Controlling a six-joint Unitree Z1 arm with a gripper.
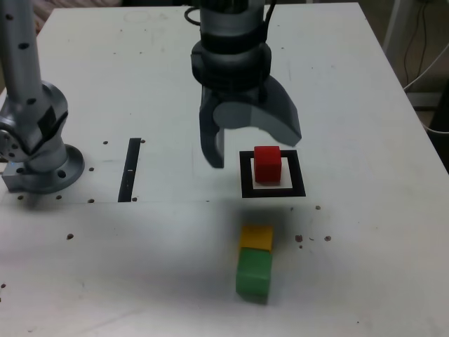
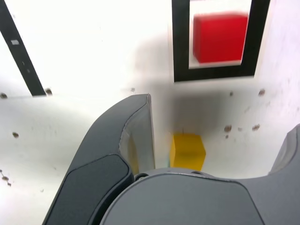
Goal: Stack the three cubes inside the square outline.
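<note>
With the red cube (image 1: 267,163) seated alone inside the square outline (image 1: 246,177) and the gripper (image 1: 249,144) spread wide and empty above, a careless descent toward the touching yellow cube (image 1: 256,237) and green cube (image 1: 253,274) risked nudging both aside.

I see one cube (image 1: 267,163) inside the square outline (image 1: 273,191), two touching cubes (image 1: 254,261) on the table (image 1: 365,267) before the outline, and a strip (image 1: 130,169) at the exterior view's left of it.
</note>
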